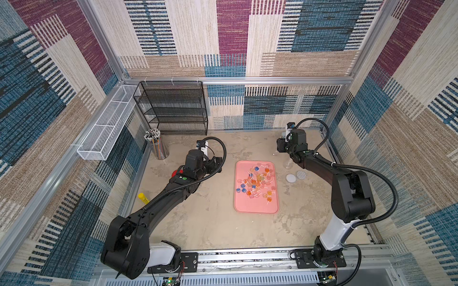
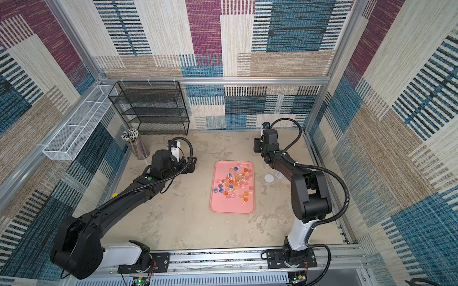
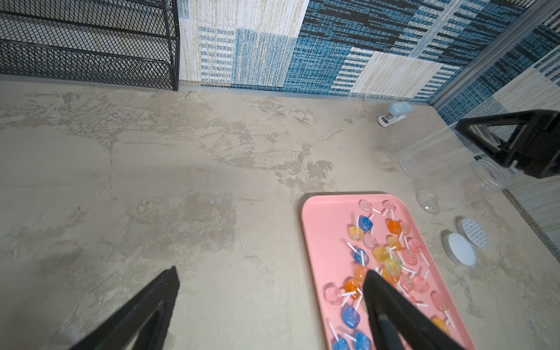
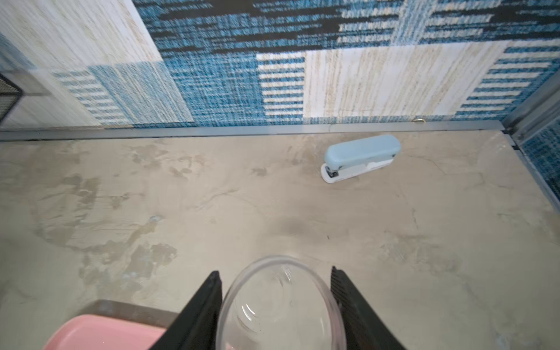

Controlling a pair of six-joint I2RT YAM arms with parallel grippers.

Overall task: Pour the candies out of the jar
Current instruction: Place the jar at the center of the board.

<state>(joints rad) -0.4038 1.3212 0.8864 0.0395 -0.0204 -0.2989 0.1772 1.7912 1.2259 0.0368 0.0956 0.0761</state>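
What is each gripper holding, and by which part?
The right gripper clamps the empty jar across its side walls; the left gripper is open, holding nothing.

The jar is cut off at the right wrist view's edge, and just a corner of the tray is caught there. In the left wrist view several candies are covered by the right finger, and the tray's end is lost off-frame. The clear jar can barely be made out in both top views, and in a top view a disc is half hidden by the right arm.
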